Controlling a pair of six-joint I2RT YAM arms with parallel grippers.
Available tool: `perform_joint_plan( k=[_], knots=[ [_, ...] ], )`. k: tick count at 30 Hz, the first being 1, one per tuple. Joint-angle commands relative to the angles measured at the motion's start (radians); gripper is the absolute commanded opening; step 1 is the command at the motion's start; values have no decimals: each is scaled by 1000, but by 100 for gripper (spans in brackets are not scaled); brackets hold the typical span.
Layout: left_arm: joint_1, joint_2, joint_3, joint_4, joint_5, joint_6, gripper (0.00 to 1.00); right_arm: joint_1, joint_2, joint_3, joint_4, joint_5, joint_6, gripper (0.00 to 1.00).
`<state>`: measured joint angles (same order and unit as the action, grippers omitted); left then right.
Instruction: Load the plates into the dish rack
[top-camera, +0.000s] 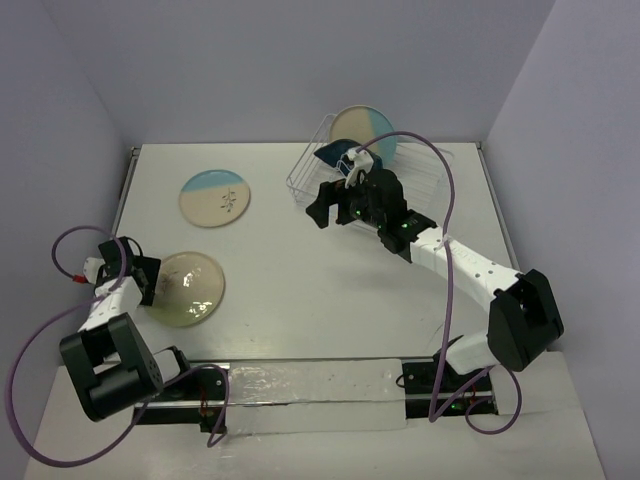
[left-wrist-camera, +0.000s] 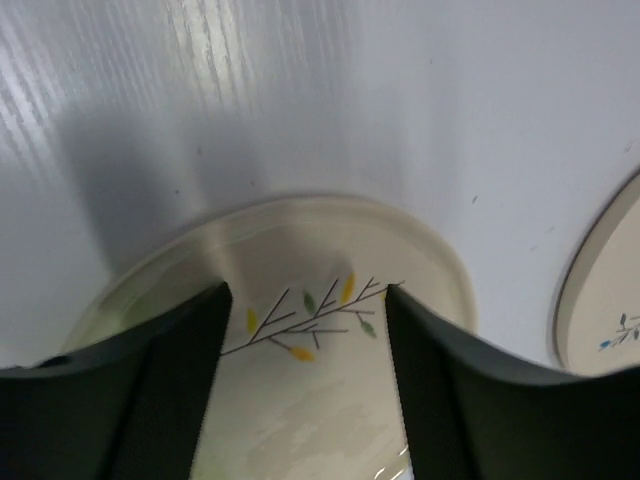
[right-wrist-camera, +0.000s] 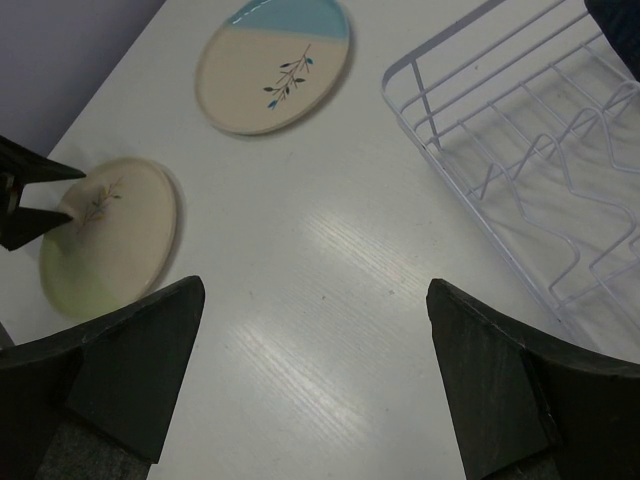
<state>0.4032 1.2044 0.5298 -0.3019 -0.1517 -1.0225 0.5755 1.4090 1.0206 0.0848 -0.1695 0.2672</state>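
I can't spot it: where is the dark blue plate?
In the top view the dark blue plate sits in the dish rack at the back, just right of the middle, beside the cream-and-blue plate.

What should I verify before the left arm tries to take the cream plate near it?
1. Left gripper open: ok.
2. Cream plate lies under its fingers: ok.
3. Fingers low enough to catch the plate's rim: cannot tell.
4. Right gripper open and empty: ok.
5. Dish rack has free prongs: ok.
6. Way to the rack free: not ok, the right gripper hangs at its near edge.
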Motion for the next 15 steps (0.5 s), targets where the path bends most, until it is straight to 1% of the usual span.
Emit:
perform_joint_plan(
  k=[1,3,6,10,15],
  knots=[
    [-5,46,-72,29,130,63,64,0,7,18,36,-9,-5,100],
    [-36,40,-78,38,125,79,62,3,24,15,44,-11,5,100],
    [-124,46,-65,18,86,81,56,25,61,10,61,-13,4,100],
    [-203,97,-42,3,62,87,50,69,120,20,63,-33,6,100],
    [-281,125,-32,-22,39,84,51,77,170,24,70,-52,22,100]
  ],
)
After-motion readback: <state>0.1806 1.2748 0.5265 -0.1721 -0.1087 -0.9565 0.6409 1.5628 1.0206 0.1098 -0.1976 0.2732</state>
